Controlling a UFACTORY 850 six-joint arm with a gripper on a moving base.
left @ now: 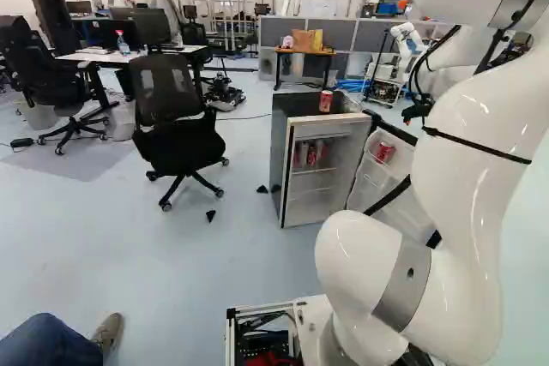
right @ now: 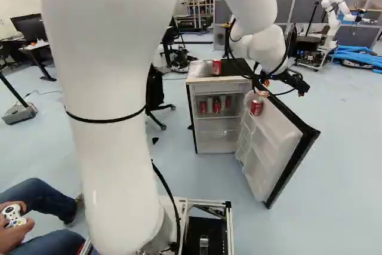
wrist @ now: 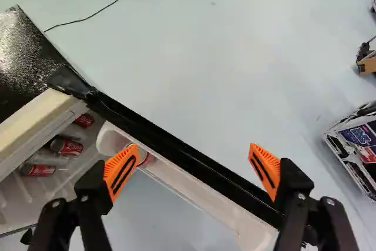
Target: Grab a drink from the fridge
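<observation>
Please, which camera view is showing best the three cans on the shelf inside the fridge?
The wrist view: there the cans look largest and lie well apart, though their ends are partly covered. Both base views show them small and close together, through the open front of the fridge.

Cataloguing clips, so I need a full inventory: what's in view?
fridge: one, dark-sided, white inside, ahead
door: one, white inside, black-edged, open
shelf cans: three, red, inside the fridge
door can: one, red, in the door
top can: one, red, on the fridge
office chairs: at least three, black, left in the left base view
desk: one, white-topped, behind the chairs
bottle: one, clear, on the desk
another robot: at least one, white, far back
arm: one, white, rising in front
hand: one, black, orange pads, open, over the door
</observation>
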